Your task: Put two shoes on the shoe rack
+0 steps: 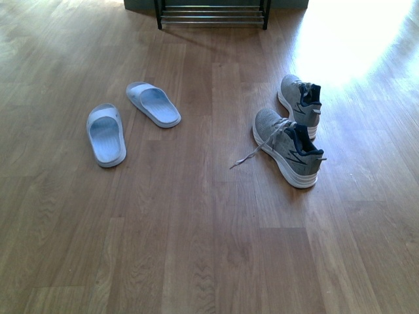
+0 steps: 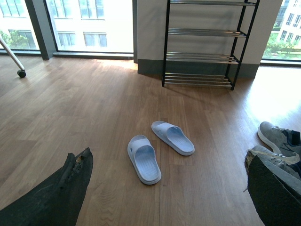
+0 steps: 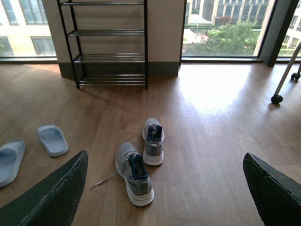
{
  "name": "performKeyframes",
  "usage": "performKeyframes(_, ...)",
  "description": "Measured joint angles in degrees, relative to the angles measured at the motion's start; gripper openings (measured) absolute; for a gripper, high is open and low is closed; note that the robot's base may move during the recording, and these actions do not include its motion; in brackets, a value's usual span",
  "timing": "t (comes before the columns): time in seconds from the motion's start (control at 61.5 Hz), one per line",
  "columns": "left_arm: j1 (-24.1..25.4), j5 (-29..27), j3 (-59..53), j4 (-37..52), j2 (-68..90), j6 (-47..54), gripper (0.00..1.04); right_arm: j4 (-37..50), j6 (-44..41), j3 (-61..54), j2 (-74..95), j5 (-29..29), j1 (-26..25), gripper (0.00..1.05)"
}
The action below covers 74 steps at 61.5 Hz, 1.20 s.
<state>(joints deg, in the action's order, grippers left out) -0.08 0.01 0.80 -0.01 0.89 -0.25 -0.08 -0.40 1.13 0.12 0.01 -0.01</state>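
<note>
Two grey sneakers stand on the wood floor at the right, the nearer one (image 1: 288,148) with a loose lace, the farther one (image 1: 301,103) behind it. Two pale blue slides lie at the left, one (image 1: 105,134) nearer and one (image 1: 153,103) farther. The shoe rack (image 1: 212,14) stands at the far wall. The front view shows neither arm. My left gripper (image 2: 164,193) is open and empty, high above the floor, with the slides (image 2: 144,158) ahead of it. My right gripper (image 3: 164,188) is open and empty, with the sneakers (image 3: 135,173) ahead of it.
The rack (image 2: 202,44) has several chrome-bar shelves, all bare, against a grey wall between tall windows. A wheeled stand leg (image 3: 282,77) is at the far right, another (image 2: 14,59) at the far left. Bright sunlight falls on the floor near the sneakers.
</note>
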Motion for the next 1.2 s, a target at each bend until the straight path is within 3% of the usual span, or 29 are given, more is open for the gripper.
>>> performKeyframes(1.203, 0.0, 0.0, 0.0, 0.0, 0.0, 0.0, 0.95, 0.0, 0.0, 0.0, 0.0, 0.0, 0.0, 0.96)
